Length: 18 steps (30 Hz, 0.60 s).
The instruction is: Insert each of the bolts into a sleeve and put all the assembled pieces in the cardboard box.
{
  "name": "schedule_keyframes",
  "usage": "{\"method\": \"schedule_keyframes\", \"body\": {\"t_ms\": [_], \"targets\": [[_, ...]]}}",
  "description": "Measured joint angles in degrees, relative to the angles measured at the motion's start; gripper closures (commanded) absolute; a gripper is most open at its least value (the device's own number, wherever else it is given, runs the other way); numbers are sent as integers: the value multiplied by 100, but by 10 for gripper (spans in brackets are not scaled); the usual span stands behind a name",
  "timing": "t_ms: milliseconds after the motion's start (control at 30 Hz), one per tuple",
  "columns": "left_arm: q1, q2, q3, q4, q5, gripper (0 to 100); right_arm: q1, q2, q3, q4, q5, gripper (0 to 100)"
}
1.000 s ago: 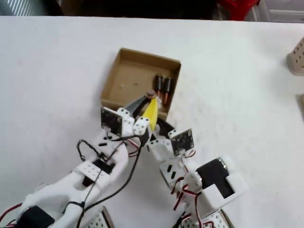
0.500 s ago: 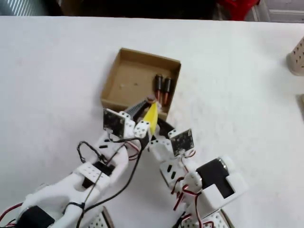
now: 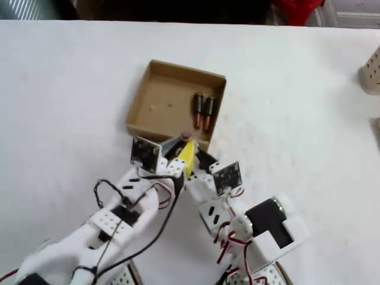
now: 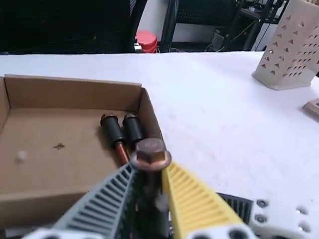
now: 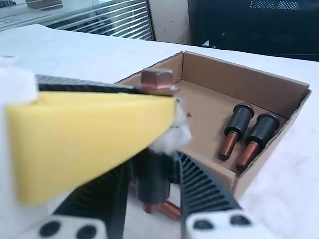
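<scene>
The left claw [image 4: 149, 172] is clenched on a copper bolt [image 4: 151, 153]. Its grey finger [image 4: 99, 209] and yellow finger [image 4: 194, 199] press on either side of the shank just under the hex head. The bolt stands upright with its head above the fingertips.

Below the left claw's fingers, the bolt passes through a black sleeve [image 5: 152, 181]. The right claw [image 5: 152, 164] grasps that sleeve between its 2 dark ribbed fingers [image 5: 199, 194]. The bolt's threaded copper end pokes out under the sleeve. In the right wrist view the left claw's yellow finger crosses in front of the right claw, just above it.

From the high view, both claws meet at the same spot, the left claw [image 3: 183, 142] over the right one. The cardboard box [image 3: 155, 65] sits on the white surface [image 3: 71, 71], its near wall touching or just beyond the claw tips.

Inside the box, past the claws and on the left claw's grey-finger side, 2 assembled pieces [image 3: 202, 110] lie side by side against the wall. A white perforated container [image 4: 294, 45] stands well beyond the claws.
</scene>
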Motion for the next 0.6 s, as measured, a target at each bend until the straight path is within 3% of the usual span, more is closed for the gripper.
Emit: {"method": "schedule_keyframes", "body": {"t_ms": [167,267,467,600], "targets": [[0,-949,-202,1837,0,972,-18,-9,0,0,-9,982],[0,-1275,-343,2593,-9,880,-18,-9,0,0,0,982],[9,-1336,-378,2875,-18,538,44,0,0,0,0,982],[9,-1108,-448,2875,0,495,18,0,0,0,0,982]]}}
